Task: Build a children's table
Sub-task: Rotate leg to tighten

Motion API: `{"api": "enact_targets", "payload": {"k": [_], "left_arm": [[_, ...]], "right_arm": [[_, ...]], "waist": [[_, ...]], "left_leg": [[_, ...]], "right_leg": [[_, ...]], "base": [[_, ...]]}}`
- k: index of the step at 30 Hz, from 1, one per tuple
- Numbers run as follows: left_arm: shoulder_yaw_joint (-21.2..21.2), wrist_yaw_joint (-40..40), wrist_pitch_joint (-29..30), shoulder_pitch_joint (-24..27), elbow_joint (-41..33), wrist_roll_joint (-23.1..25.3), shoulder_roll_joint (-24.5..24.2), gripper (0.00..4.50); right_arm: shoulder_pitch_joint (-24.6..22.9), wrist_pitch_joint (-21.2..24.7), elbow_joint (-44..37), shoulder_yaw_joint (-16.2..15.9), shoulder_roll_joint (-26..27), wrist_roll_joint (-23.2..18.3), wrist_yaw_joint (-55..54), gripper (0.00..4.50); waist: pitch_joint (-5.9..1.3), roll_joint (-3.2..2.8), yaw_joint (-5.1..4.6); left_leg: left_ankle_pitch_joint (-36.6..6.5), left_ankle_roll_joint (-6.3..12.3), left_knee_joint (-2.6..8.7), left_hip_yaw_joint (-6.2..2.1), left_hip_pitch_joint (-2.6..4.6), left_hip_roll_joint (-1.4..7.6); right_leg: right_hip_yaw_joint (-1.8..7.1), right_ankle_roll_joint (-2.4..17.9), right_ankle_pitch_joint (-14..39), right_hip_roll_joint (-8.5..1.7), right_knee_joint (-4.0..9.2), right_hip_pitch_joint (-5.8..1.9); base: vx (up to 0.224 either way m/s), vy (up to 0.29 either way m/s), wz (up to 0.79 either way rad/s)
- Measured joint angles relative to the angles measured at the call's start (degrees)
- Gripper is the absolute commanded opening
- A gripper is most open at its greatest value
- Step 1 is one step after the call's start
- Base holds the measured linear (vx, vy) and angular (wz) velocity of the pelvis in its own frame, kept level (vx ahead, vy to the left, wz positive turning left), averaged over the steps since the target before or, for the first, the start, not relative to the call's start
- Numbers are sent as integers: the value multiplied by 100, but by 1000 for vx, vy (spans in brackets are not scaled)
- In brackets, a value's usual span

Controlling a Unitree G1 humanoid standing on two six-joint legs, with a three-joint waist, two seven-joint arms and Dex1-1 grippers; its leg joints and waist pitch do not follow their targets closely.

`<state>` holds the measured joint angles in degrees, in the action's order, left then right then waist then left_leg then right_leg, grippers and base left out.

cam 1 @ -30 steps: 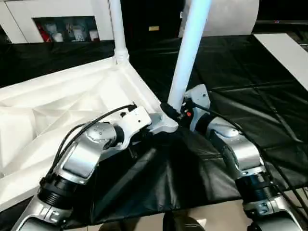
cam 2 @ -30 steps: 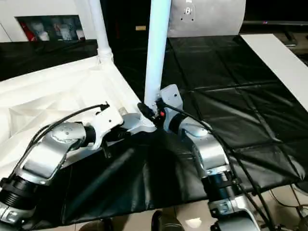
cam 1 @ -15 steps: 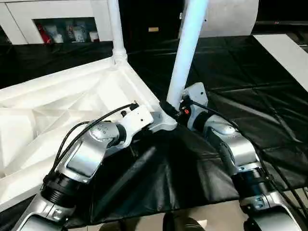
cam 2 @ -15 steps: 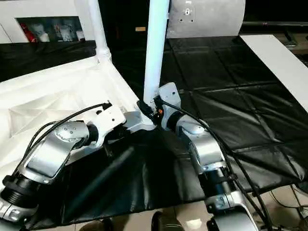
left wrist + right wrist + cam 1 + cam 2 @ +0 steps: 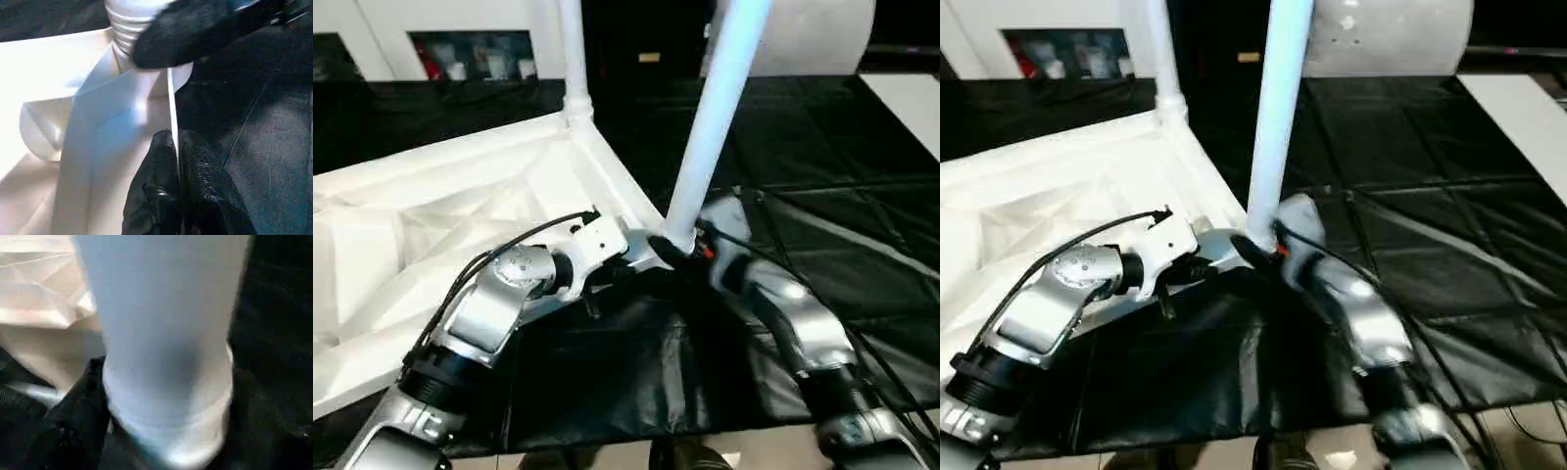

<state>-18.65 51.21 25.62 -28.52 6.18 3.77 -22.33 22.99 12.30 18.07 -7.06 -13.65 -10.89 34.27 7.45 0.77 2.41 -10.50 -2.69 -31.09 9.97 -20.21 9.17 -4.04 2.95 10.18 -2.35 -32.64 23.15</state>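
Leg fitting at near corner socket, frame centre.
Left gripper [image 5: 177, 161] clamps tabletop [image 5: 460, 196] rim; right gripper [image 5: 690, 250] apparently loosened around leg [image 5: 710, 127]. Unsupported, it may tilt and cross-thread.

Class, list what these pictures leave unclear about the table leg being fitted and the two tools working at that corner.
- Near leg: its top is cut off by the upper edge in both eye views.
- Its joint with the corner socket: hidden by the right tool in the eye views, so seating is unclear.
- Right tool's grip: blurred in the right wrist view.
- Left tool, shut on the tabletop rim: its fingers are hard to pick out against the black cloth in the eye views.
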Motion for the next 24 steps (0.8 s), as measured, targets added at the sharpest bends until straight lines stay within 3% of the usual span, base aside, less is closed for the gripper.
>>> {"api": "enact_targets", "payload": {"k": [7,11,15,20,24], "left_arm": [[-18,437,-607,-108,422,-61,-366,0],[-95,757,-1047,-172,668,-67,-510,0],[-265,1249,-1655,-291,920,-95,-726,0],[-448,1628,-2111,-431,1123,-63,-813,0],[-603,1835,-2245,-519,1156,-54,-843,0]], "right_arm": [[-459,-226,-185,126,-593,-98,707,447],[-499,-300,-391,325,-873,-323,1113,447],[-439,-289,-558,317,-1269,-550,1865,447],[-251,-110,-661,-56,-1590,-529,2634,447],[-106,-118,-565,-315,-1524,-414,2820,447]], "waist": [[0,-4,27],[-5,-8,60],[-14,-8,126],[-26,2,271],[-30,8,304]], "left_leg": [[-2,-14,-50,0,12,17],[-1,-12,-79,1,8,19],[2,-1,-86,0,3,19],[2,1,-109,0,0,24],[1,1,-141,1,-8,24]], "right_leg": [[-5,-7,2,3,-48,-3],[-5,-1,-8,1,-50,-11],[-5,1,-9,0,-54,-12],[-9,1,-9,0,-68,-14],[-10,1,-9,-11,-90,-14]], "base": [[0,0,0],[0,0,0],[0,0,0],[0,0,0],[0,0,0]]}}
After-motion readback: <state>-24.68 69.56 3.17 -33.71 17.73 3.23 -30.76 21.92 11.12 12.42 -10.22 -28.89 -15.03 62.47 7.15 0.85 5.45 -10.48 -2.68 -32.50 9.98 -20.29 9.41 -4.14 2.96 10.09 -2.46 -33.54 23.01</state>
